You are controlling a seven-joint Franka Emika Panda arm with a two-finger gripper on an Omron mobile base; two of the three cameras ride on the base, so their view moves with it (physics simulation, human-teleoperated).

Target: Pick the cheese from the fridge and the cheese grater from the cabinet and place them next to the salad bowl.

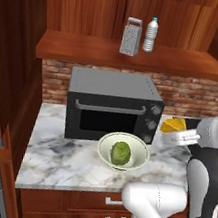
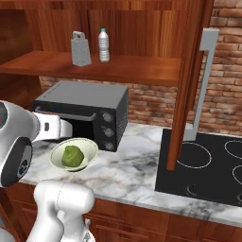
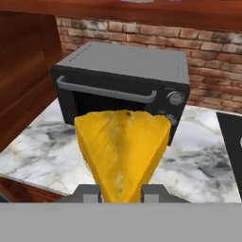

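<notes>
**Cheese wedge clamped in tool, carried over counter**

Left base view: small yellow-orange wedge of cheese [image 1: 173,125] held at the end of the white arm, above the white-grey marble counter [image 1: 61,161], right of the dark grey toaster oven [image 1: 112,106] and the round pale cream-green salad bowl [image 1: 123,151]. Small grey metal box grater [image 1: 131,37] upright on the reddish-brown cabinet shelf [image 1: 91,49], just beside a clear teal-capped bottle [image 1: 151,35].

Right base view: bowl [image 2: 74,154] on the counter in front of the oven, arm beside it; grater [image 2: 80,49] untouched on the shelf.

Hand view: tool [image 3: 121,193] closed on the narrow end of the cheese [image 3: 122,151], broad end forward. Mottled, matte faces. Likely light and firm but dentable; safest held across flat faces, gently.
</notes>
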